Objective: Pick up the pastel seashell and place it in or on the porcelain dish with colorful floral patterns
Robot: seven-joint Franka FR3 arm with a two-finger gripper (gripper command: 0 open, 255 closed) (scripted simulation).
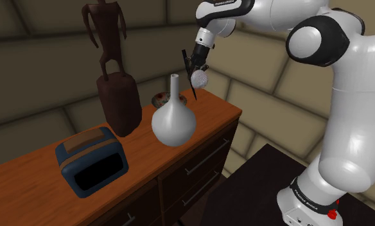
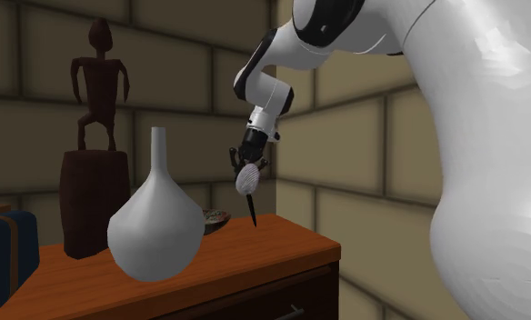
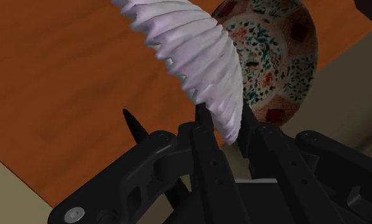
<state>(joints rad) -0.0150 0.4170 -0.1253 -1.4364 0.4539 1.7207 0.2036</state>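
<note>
The white arm (image 1: 347, 96) rises from its stand at 5 o'clock in the shoulder view and reaches toward 11 o'clock over the bench (image 1: 141, 146), a brown wooden chest with drawers whose top also shows in the second exterior view (image 2: 255, 255). On the bench a dark carved figure on a barrel-like base (image 1: 115, 90) stands upright at 10 o'clock from the vase; in the second exterior view the figure (image 2: 95, 182) stands behind the vase's 10 o'clock side. The pale, long-necked vase (image 1: 173, 119) with a round belly stands upright near the bench's front edge (image 2: 156, 232). A blue boxy appliance with a dark front (image 1: 92, 160) sits at 8 o'clock from the vase, well apart from it. The patterned dish (image 1: 160, 99) lies flat on the bench at 11 o'clock from the vase, partly hidden behind it (image 2: 216, 220); the wrist view shows its floral red, green and white face (image 3: 274, 57). The ribbed, pale lilac seashell (image 1: 200, 78) hangs in the air clear of the bench, at 2 o'clock from the dish (image 2: 247, 177); in the wrist view it overlaps the dish's rim (image 3: 197, 57). The end effector (image 1: 196, 70) points downward (image 2: 248, 168), its black fingers (image 3: 204, 127) clamped on the shell's upper edge.
</note>
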